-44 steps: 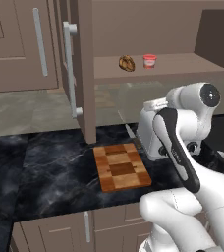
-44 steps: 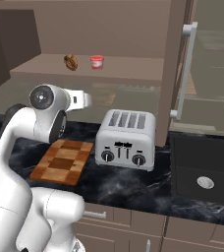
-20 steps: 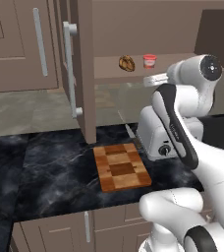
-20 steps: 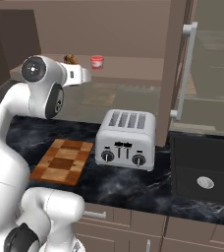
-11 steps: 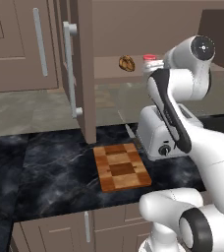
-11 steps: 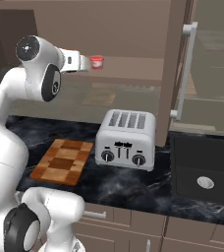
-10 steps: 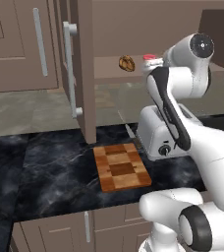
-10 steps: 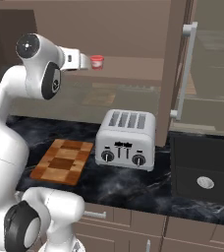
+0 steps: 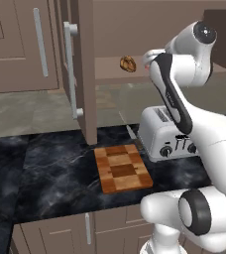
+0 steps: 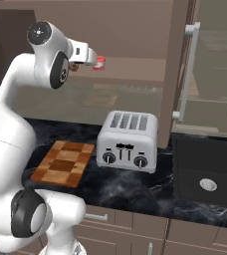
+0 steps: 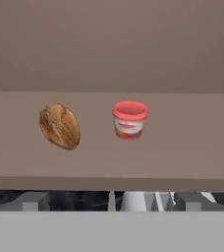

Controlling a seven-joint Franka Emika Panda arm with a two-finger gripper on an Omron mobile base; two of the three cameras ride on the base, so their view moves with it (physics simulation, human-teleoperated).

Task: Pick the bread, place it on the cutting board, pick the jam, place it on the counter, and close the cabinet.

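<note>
The bread (image 11: 60, 126), a golden-brown bun, lies on the open cabinet's shelf (image 11: 182, 147), left of the red jam (image 11: 130, 120) jar. From the left base the bread (image 9: 128, 64) shows beside my raised arm. My gripper (image 10: 94, 59) hovers in front of the shelf edge, just short of the jam (image 10: 100, 63), with its fingertips (image 11: 33, 201) set wide apart, open and holding nothing. The checkered cutting board (image 9: 122, 168) lies bare on the black marble counter (image 9: 45, 173) below. The cabinet door (image 9: 83, 69) stands open.
A silver toaster (image 10: 128, 142) stands on the counter right of the cutting board (image 10: 63, 162), under the shelf. The other open cabinet door (image 10: 177, 69) juts out at the right, above a dark sink (image 10: 207, 172). Closed wall cabinets (image 9: 16, 44) are at the left.
My arm has risen from above the toaster to shelf height, bringing the hand in front of the jam and bread. The gripper has stayed open. Bread, jam and board are unmoved.
</note>
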